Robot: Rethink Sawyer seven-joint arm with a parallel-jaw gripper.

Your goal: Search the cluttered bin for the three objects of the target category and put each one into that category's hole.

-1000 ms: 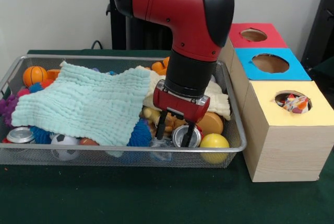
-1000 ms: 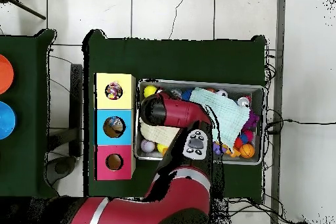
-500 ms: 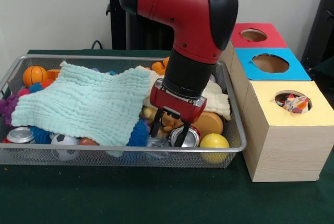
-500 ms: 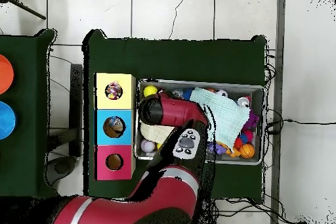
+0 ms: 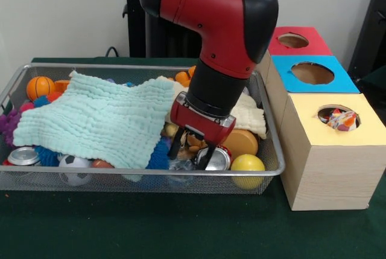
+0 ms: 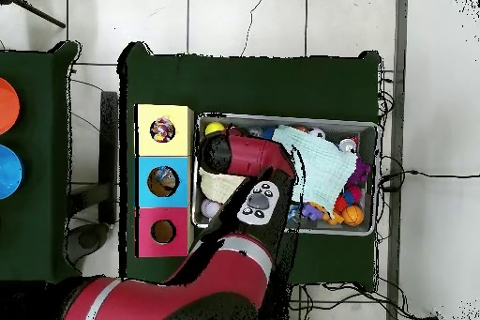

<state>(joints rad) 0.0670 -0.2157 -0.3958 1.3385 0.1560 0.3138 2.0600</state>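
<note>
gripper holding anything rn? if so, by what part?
Nothing visibly held. The gripper is down in the bin, fingers spread open above the clutter beside the silver can, with nothing clamped between them.

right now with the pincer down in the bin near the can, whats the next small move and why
Probably a short drop, then close. The pincer hangs open low in the wire bin, its fingers astride small toys just left of the silver can. Nothing is gripped yet, and the blue cloth lies clear to the left, so it should not snag.
</note>
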